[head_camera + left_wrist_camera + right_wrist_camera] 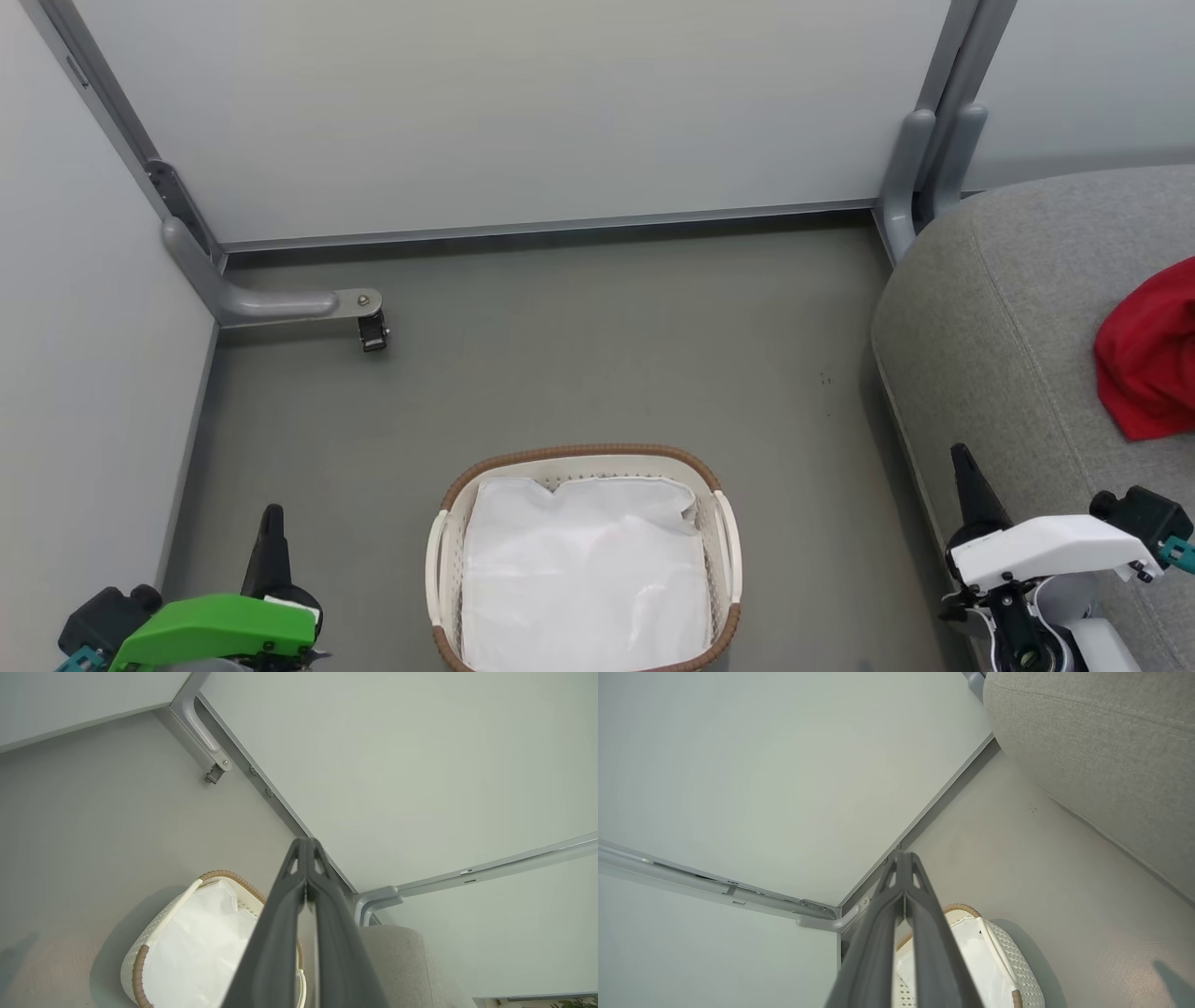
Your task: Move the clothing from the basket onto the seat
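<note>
1. The left hand (306, 845) hangs low to the left of the basket (588, 454). Its two dark fingers are pressed together along their length and nothing is between them.
2. The right hand (903, 856) hangs low to the right of the basket, over the near edge of the seat (1008, 308). It is likewise pinched closed and empty.
3. The basket stands on the grey floor (579, 355) between the two hands. A plain white sheet (583, 569) covers its inside, and I cannot tell whether any red fabric lies under it.
4. The red clothing (1153, 359) lies bunched on the seat, well apart from the basket on its right and farther off. The picture's edge cuts off part of it.
5. The garment looks soft, light and limp, so I judge it would sag and trail from any single hold.
   - A raised fold or a gathered edge offers the best pinch, since flat cloth gives the fingers nothing to close on.
   - If anything red is left in the basket, the loose sheet could come up with it.
6. Beyond the basket stands a pale partition (523, 112). One of its castor feet (372, 331) rests on the floor to the basket's far left.
</note>
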{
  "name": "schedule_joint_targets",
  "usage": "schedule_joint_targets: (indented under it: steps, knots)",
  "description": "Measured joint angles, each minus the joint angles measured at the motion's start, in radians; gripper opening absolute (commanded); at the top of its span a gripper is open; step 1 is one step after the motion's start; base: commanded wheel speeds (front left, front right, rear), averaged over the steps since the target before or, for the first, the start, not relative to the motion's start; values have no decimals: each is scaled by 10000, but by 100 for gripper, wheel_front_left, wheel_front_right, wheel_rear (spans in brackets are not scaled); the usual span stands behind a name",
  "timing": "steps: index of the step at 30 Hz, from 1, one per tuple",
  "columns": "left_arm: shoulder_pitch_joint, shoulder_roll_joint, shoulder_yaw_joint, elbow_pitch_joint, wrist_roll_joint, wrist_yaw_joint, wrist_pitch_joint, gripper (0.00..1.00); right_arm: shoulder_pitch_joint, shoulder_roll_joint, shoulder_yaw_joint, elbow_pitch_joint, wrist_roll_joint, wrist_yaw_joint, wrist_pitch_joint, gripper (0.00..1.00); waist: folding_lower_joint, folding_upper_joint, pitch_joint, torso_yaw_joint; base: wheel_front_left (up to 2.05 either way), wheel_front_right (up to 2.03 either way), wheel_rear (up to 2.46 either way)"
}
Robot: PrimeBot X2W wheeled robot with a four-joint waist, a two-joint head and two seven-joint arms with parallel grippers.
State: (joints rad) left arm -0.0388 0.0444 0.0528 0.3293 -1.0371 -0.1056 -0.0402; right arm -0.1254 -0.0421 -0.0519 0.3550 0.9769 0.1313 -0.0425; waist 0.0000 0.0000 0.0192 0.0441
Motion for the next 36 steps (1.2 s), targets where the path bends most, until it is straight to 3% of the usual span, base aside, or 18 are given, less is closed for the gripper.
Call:
schedule_joint_targets:
  steps: [36]
  knots:
    - [-365,10,368,-485,-3400,-132,920,0,90,-31,-366,-652,3772,0,940,0,1,0,-85,-232,0,0,0]
